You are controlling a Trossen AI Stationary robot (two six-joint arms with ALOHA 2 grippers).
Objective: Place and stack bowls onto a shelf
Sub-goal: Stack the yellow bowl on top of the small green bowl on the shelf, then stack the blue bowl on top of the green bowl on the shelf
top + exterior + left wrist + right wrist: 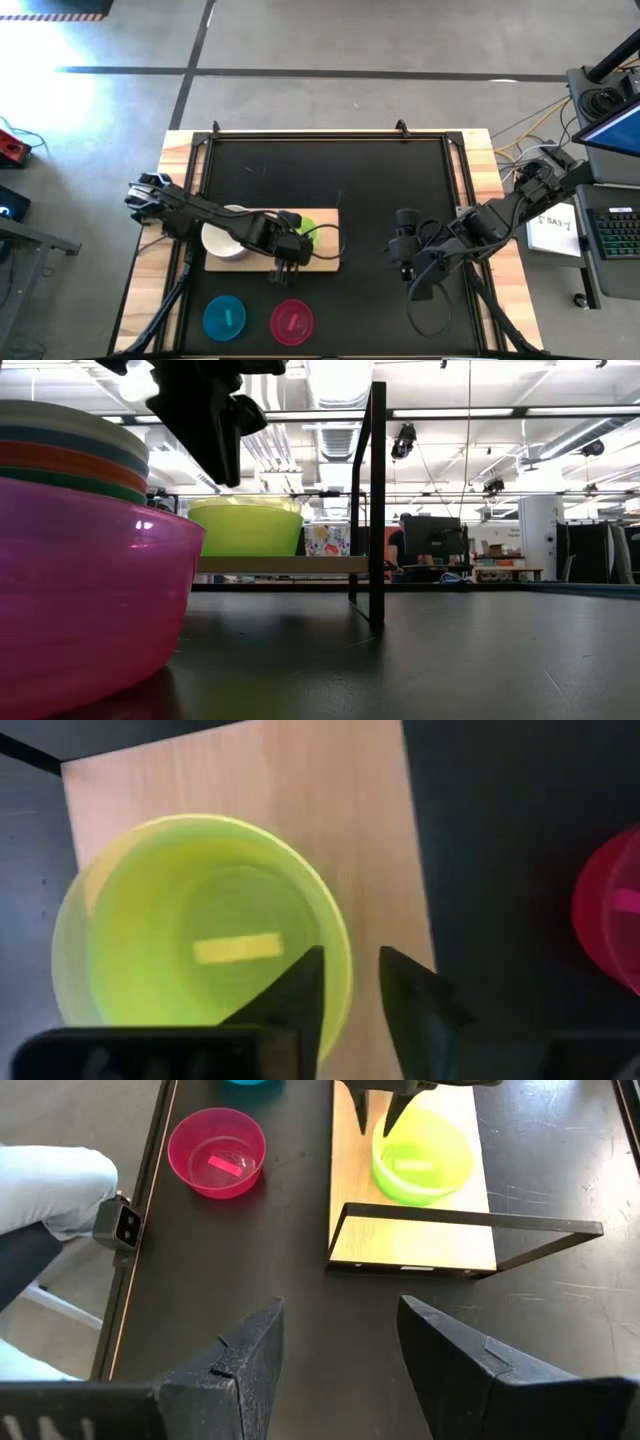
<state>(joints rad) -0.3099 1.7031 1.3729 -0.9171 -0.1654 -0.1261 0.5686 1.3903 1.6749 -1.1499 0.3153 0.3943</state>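
On the left of the high view, the cyan bowl (224, 318) and the magenta bowl (291, 321) sit on the black counter (380, 180) in front of the shelf (325, 262), while a white bowl (222, 238) tops a stack at the shelf's left end. The yellow-green bowl (200, 920) rests upright on the shelf's right part, and the left end effector (350, 982) hovers just above its rim, both fingertips clear of the bowl; the fingers are narrowly parted, and they do not pinch the wall. These bowls look light, thin and stiff, with smooth, probably slippery plastic, so the rim wall seems the natural place to pinch, with a modest squeeze. Farther right, the right end effector (338, 1342) waits above bare counter, fingers spread wide and empty.
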